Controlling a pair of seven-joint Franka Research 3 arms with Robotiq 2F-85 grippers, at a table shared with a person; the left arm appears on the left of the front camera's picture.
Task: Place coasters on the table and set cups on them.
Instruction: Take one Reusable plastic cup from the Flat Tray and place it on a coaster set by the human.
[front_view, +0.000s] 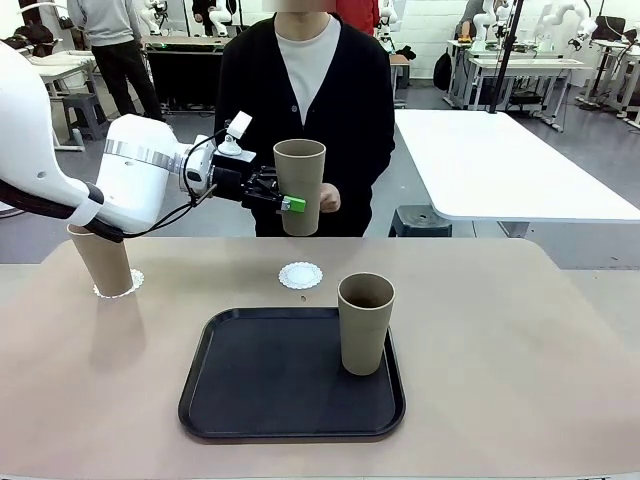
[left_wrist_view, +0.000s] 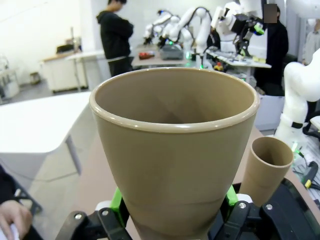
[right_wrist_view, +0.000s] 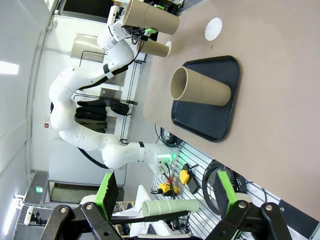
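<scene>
My left gripper (front_view: 296, 205) is shut on a tan cup (front_view: 300, 183), held upright in the air above the table's far edge. In the left wrist view that cup (left_wrist_view: 175, 145) sits between the green pads (left_wrist_view: 118, 201) of my left gripper (left_wrist_view: 174, 202). A second cup (front_view: 104, 258) stands on a white coaster (front_view: 120, 285) at the far left. Another coaster (front_view: 300, 275) lies bare on the table (front_view: 500, 330). A third cup (front_view: 365, 322) stands on the black tray (front_view: 270, 385). My right gripper (right_wrist_view: 167, 200) hangs open and empty, far from that cup (right_wrist_view: 200, 89).
A person stands at the far side, one hand (front_view: 328, 200) close by the held cup; whether it touches, I cannot tell. The tray (right_wrist_view: 212, 117) takes up the table's near middle. A white table (front_view: 500, 160) stands behind on the right.
</scene>
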